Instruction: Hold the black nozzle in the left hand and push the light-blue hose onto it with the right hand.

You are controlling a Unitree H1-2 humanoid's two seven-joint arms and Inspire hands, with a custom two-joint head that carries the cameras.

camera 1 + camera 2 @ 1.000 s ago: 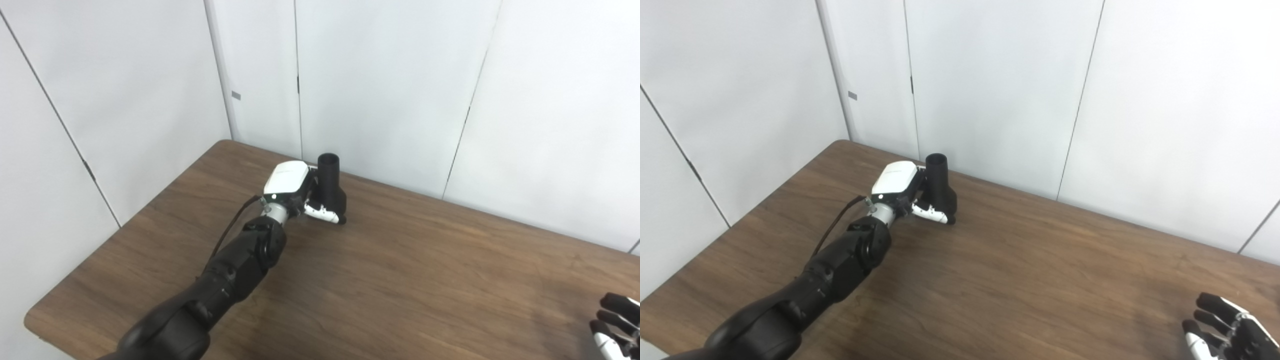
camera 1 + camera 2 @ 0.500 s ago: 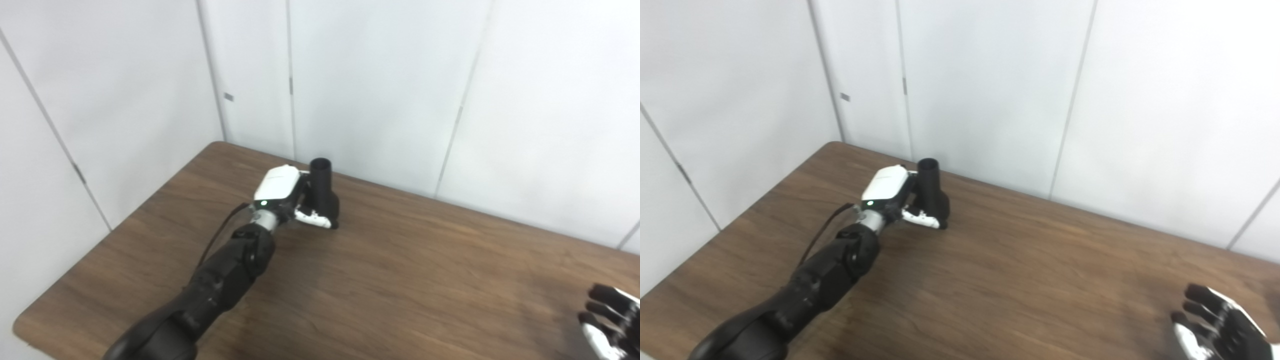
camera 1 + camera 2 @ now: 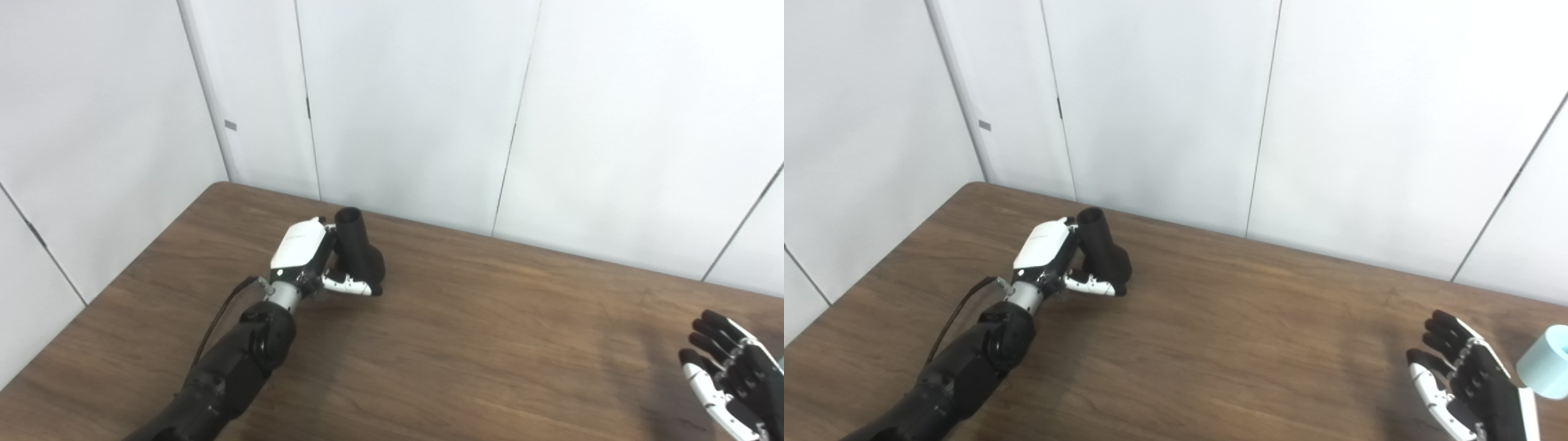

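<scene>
**Nozzle gripped left, hose at far right**

While wrapped around the nozzle (image 3: 360, 251), left hand (image 3: 306, 254) sits left of the table's (image 3: 490, 343) centre, near the back edge. Fingers closed on the nozzle's lower, wider body, thumb lying across its front. Nozzle upright, tilted slightly, round open mouth up, base touching or just above the wood: cannot tell which. Left arm (image 3: 239, 361) stretched in from the bottom edge, a thin cable looping beside the wrist.

Right hand (image 3: 1470, 383) low at the bottom right, above the table, palm turned up and toward the left, fingers spread apart, holding nothing. Hose (image 3: 1546, 361) just beside that hand, at the right edge in the right eye view only: a light-blue cylinder end, cut off by the frame, not touched by the fingers. Well apart from the nozzle, with bare brown wood between. White panelled walls (image 3: 416, 98) behind the table on two sides.
</scene>
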